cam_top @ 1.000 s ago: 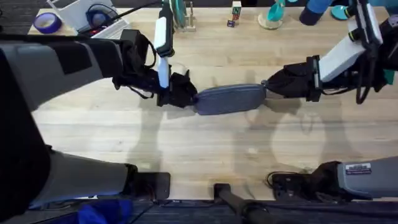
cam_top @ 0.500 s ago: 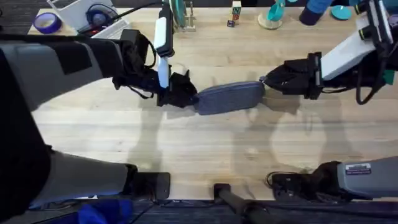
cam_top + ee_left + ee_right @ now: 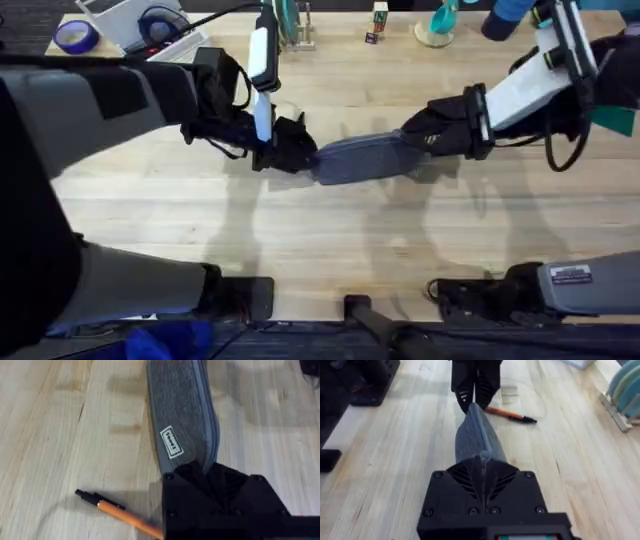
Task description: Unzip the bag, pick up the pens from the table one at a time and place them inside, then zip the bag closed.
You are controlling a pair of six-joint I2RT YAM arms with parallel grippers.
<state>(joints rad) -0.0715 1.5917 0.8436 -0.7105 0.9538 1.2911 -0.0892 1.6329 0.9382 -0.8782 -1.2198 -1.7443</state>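
The grey-blue bag point(image 3: 360, 158) lies stretched across the middle of the table point(image 3: 300, 250). My left gripper point(image 3: 300, 155) is shut on its left end; the left wrist view shows the bag point(image 3: 182, 415) with its white label running away from the gripper point(image 3: 202, 467). My right gripper point(image 3: 410, 138) sits over the bag's right part, shut on the ridge along its top point(image 3: 475, 435), where the zipper runs. An orange pen point(image 3: 125, 512) with a black end lies on the wood beside the left gripper; from the right wrist the pen point(image 3: 510, 414) shows just past the bag's far end.
Along the table's far edge stand a purple tape roll point(image 3: 72, 37), a white tray point(image 3: 130, 20), a rack point(image 3: 290, 25), a small block point(image 3: 378, 20) and teal items point(image 3: 440, 20). Bare wood lies in front of the bag.
My right gripper has slid left along the top of the bag, from its right end to over its right part. The left gripper and the bag's left end have stayed put.
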